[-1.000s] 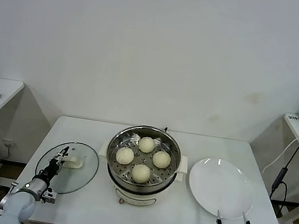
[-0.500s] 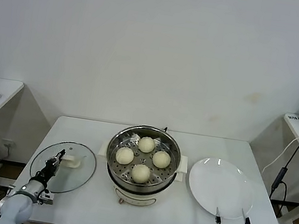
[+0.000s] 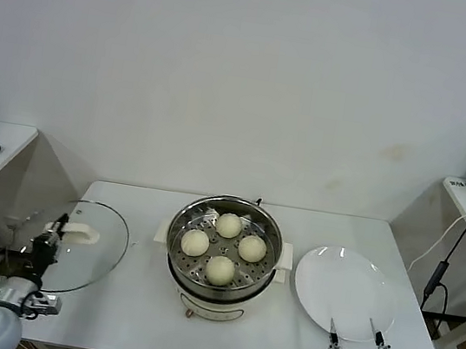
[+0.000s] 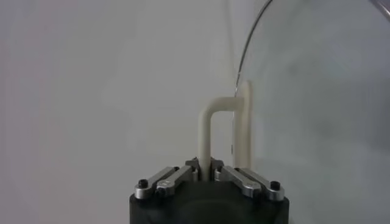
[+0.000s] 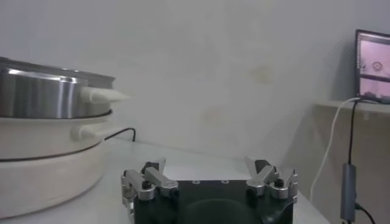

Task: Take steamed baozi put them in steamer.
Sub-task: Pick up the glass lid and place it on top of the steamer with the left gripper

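Left gripper (image 3: 53, 232) clamped on lid (image 3: 96, 242) handle (image 4: 210, 125), lid held tilted off table (image 3: 134, 309), four buns (image 3: 227, 225) seated in steamer (image 3: 216, 299), right gripper (image 3: 355, 340) spread near plate (image 3: 322, 280).

Glass lid (image 3: 75, 245) overhangs table's (image 3: 134, 309) edge, seemingly; white plate (image 3: 344, 292) opposite.

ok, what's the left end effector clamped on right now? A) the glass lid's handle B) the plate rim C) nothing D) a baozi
A: the left end effector is shut on the cream handle of the glass lid, which stands raised off the table's left edge; all four baozi sit in the steamer.
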`<state>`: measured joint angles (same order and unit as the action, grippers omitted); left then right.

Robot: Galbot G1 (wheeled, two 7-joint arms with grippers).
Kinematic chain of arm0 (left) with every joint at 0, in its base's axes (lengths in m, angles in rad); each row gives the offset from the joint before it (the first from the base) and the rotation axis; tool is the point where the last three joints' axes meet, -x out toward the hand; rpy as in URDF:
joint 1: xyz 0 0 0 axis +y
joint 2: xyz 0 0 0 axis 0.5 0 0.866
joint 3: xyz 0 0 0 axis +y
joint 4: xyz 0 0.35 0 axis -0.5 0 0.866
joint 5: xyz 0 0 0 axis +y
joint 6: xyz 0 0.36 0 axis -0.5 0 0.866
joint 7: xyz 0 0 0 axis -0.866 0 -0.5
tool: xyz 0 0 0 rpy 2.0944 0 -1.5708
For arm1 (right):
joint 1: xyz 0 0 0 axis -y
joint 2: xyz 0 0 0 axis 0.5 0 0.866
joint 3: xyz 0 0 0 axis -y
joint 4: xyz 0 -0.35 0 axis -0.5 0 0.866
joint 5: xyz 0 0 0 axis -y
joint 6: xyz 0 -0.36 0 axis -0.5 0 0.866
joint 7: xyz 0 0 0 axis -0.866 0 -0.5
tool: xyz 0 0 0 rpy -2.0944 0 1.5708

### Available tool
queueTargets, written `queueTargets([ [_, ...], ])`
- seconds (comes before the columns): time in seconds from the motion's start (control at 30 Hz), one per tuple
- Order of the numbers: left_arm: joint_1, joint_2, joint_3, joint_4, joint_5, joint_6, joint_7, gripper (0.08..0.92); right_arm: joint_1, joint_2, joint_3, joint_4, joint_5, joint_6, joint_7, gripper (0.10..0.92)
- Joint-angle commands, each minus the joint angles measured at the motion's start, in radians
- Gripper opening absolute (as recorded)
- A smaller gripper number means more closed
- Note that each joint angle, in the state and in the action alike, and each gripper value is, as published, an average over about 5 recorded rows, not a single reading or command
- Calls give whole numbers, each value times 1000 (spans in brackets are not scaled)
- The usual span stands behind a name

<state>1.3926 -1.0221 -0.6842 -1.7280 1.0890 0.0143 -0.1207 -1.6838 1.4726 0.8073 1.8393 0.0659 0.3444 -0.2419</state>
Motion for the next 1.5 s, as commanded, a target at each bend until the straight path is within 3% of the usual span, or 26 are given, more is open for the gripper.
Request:
queueTargets([
  [0.03, 135, 122, 49, -537, -225, 320, 177, 170, 10, -6, -25, -11, -29, 4, 1, 823],
  [0.33, -189, 139, 497, -491, -121, 479, 235, 170, 24, 20, -41, -27, -121, 10, 28, 823],
  [0.6, -343, -27, 701, -443, 193, 568, 417, 170, 52, 37, -67, -76, -166, 10, 50, 823],
  [1.03, -456, -223, 798, -273, 355, 599, 499, 170, 66, 33, -80, -102, -169, 9, 57, 823],
  [1.5, -456, -374, 795, -151, 398, 599, 470, 170, 59, 23, -87, -103, -164, 13, 57, 823],
])
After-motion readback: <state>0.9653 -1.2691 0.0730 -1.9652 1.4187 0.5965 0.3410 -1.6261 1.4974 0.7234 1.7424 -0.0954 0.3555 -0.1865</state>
